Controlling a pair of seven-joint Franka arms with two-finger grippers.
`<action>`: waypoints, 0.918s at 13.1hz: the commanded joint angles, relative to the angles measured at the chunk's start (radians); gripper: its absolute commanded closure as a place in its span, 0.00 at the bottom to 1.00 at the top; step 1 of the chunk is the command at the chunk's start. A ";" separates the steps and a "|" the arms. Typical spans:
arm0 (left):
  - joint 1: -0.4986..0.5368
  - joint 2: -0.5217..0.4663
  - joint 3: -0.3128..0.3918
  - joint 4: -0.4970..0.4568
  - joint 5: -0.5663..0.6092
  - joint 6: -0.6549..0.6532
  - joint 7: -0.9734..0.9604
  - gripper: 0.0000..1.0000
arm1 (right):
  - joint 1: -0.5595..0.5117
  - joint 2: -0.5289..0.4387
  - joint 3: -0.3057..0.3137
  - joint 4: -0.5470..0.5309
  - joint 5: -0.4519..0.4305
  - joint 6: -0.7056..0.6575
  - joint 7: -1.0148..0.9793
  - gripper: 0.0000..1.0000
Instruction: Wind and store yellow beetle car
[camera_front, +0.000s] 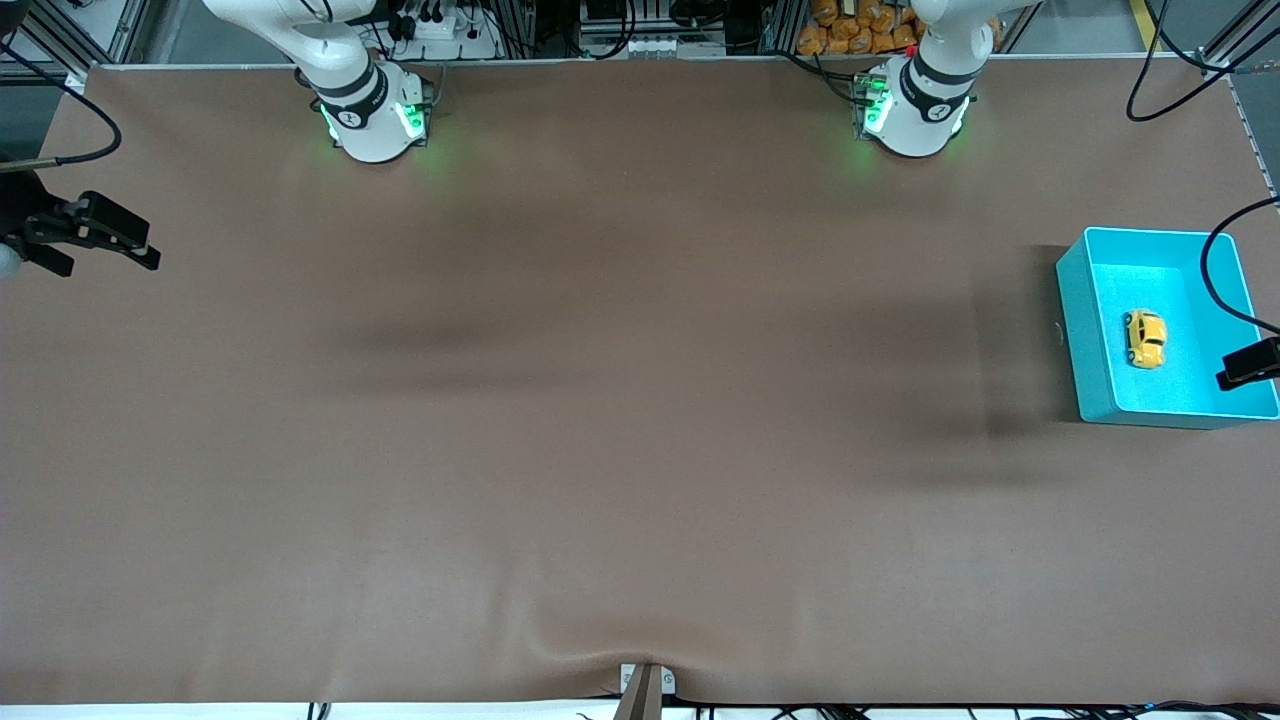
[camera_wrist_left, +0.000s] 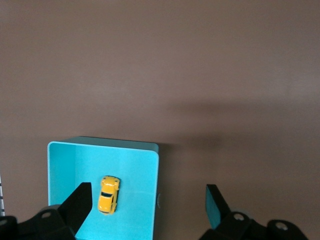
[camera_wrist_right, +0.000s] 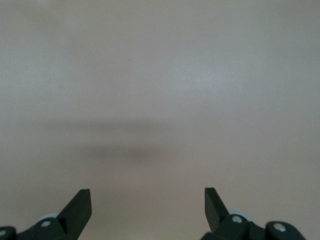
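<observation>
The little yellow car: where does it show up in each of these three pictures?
Front view: the yellow beetle car lies inside the turquoise bin, at the left arm's end of the table.
Left wrist view: the same car sits in the bin, low in the picture.
Right wrist view: not in it, only bare table.
Shared landmark: the turquoise bin, in the front and left wrist views.

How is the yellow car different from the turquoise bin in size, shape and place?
The yellow beetle car is tiny and rounded; the turquoise bin is far larger, boxy and open-topped. The car has dark windows; the bin is one plain colour. The car lies inside the bin; the bin stands on the table. Neither is held.
</observation>
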 joint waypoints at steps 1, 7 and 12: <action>-0.054 -0.059 0.008 0.052 -0.019 -0.109 -0.008 0.00 | -0.007 0.001 0.003 0.002 0.017 0.005 0.005 0.00; -0.172 -0.136 0.008 0.130 -0.022 -0.359 -0.081 0.00 | -0.007 0.001 0.003 0.002 0.017 0.005 0.013 0.00; -0.208 -0.153 -0.091 0.127 -0.024 -0.362 -0.213 0.00 | -0.010 0.002 0.003 0.002 0.017 0.000 0.011 0.00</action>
